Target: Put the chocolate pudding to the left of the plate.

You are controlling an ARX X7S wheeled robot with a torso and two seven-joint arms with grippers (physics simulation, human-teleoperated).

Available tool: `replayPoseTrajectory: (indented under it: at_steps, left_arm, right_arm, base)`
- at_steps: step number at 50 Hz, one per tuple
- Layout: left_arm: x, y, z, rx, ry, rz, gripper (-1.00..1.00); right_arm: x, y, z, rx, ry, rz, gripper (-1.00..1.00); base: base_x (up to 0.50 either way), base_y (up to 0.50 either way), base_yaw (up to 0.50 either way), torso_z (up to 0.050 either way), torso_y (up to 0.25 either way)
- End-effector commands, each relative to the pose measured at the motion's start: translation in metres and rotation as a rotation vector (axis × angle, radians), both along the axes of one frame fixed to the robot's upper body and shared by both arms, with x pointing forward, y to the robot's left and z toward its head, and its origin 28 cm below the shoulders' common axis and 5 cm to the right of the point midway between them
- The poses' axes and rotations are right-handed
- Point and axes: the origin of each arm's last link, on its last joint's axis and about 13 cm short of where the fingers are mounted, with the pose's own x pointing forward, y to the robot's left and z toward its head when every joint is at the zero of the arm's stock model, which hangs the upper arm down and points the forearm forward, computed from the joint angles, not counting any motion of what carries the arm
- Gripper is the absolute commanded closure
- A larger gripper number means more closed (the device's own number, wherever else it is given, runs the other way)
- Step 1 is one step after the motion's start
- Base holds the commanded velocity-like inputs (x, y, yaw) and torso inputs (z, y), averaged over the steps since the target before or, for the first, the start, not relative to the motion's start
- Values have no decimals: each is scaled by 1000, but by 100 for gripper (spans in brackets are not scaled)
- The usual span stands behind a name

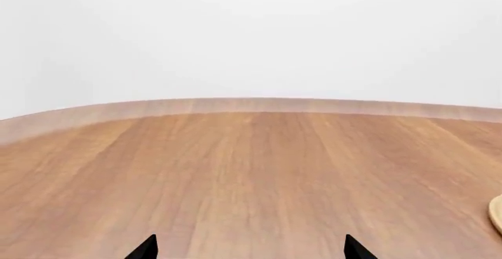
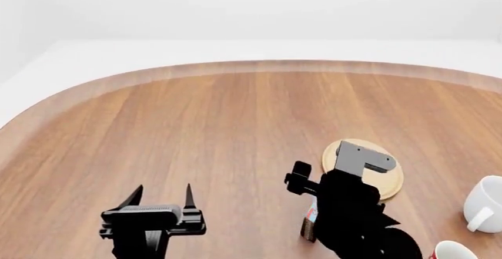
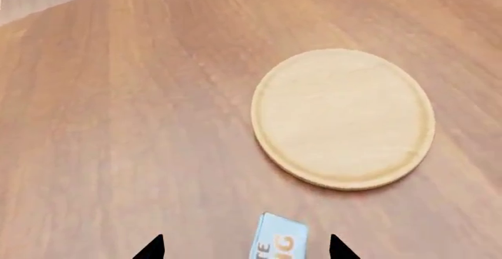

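Note:
The chocolate pudding (image 3: pixel 279 240) shows its light blue edge with white print. It stands between the spread fingertips of my right gripper (image 3: pixel 244 248), with a gap on each side. The gripper is open. In the head view my right arm (image 2: pixel 353 212) hides most of the carton; only a brown, red and blue sliver of the pudding (image 2: pixel 311 221) shows at the arm's left. The light-tan round plate (image 3: pixel 342 118) lies flat just beyond the carton, and is partly covered by the arm in the head view (image 2: pixel 390 182). My left gripper (image 2: pixel 162 193) is open and empty over bare table.
A white mug (image 2: pixel 486 203) stands right of the plate. A red mug (image 2: pixel 451 252) is at the bottom right edge. The wooden table's (image 2: pixel 235 124) curved far edge runs across the back. The plate's rim (image 1: pixel 495 215) shows in the left wrist view.

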Motion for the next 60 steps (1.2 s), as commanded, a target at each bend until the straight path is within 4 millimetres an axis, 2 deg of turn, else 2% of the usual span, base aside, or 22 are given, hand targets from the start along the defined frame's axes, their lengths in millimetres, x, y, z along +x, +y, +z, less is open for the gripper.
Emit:
replayPoseTrajectory:
  at_steps: [1,31,60]
  left_arm:
    - [0,2,2,-7,-2,5,-100]
    - [2,3,2,-12,1,5,-100]
    - [1,2,2,-10,3,3,-100]
  right_arm:
    - [18,13,10,40,131,-77,-100]
    - [35,17,-15,103,263,-97,-100]
    - [22,8,-27,121,301,-133,-100]
  base:
    - [0,0,0,0,0]
    - [0,0,0,0,0]
    - [0,0,0,0,0]
